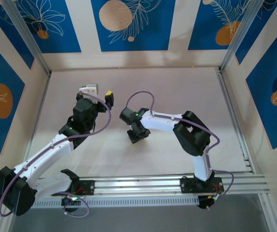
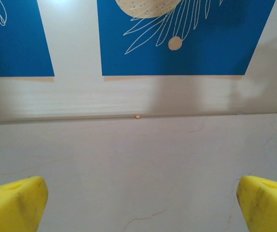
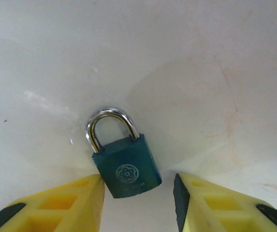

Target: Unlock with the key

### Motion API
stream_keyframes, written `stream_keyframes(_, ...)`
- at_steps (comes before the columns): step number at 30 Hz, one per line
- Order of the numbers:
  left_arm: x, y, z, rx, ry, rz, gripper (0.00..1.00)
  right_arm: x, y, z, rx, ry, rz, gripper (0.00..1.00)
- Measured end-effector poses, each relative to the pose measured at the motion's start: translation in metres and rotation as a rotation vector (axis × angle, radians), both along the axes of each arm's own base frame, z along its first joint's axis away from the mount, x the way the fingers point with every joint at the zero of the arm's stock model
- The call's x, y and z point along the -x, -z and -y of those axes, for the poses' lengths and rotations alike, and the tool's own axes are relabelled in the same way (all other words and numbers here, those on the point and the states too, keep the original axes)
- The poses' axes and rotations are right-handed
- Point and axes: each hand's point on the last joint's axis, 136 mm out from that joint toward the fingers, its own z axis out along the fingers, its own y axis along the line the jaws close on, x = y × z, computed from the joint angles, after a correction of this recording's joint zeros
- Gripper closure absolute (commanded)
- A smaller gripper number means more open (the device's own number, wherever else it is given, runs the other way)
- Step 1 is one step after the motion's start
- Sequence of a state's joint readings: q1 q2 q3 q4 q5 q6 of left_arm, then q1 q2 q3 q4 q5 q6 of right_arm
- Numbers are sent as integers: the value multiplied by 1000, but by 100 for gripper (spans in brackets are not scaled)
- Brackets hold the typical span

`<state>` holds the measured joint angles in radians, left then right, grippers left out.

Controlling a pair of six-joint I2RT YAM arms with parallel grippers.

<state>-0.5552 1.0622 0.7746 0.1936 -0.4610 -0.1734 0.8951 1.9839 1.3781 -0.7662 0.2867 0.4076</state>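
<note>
A small padlock [image 3: 126,169] with a dark teal body and a silver shackle lies flat on the pale table, shackle pointing away from the camera. My right gripper [image 3: 138,193] is down over it and open. Its left yellow finger [image 3: 76,203] touches the lock body's left edge, while the right finger [image 3: 211,203] stands a little apart from it. In the top view the right gripper [image 1: 137,135] sits mid-table and covers the lock. My left gripper [image 2: 141,203] is wide open over bare table, and sits at the back left [image 1: 99,93] in the top view. The key is out of view.
The blue-and-white back wall [image 2: 177,48] stands a short way beyond the left gripper. A metal rail [image 1: 177,184] runs along the near edge by the arm bases. Aluminium frame posts [image 1: 228,72] border the table at the sides.
</note>
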Motion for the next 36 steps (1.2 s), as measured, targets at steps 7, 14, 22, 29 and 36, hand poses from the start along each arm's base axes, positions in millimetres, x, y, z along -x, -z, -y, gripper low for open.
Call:
stream_keyframes(7, 0, 0, 0, 0, 1, 0, 0, -5, -5, -1, -35, -57, 8, 59)
stream_keyframes(14, 0, 0, 1, 1, 8, -1, 0, -8, -5, -8, -77, -114, 6, 59)
stream_keyframes(22, 0, 0, 1, 1, 7, -1, 0, -7, 2, -9, -66, -167, -6, 67)
stream_keyframes(29, 0, 0, 1, 1, 8, 0, 0, -3, 1, -22, -59, -288, 23, 69)
stream_keyframes(36, 0, 0, 2, 2, 12, -1, 0, 2, 3, -26, -51, -365, 33, 44)
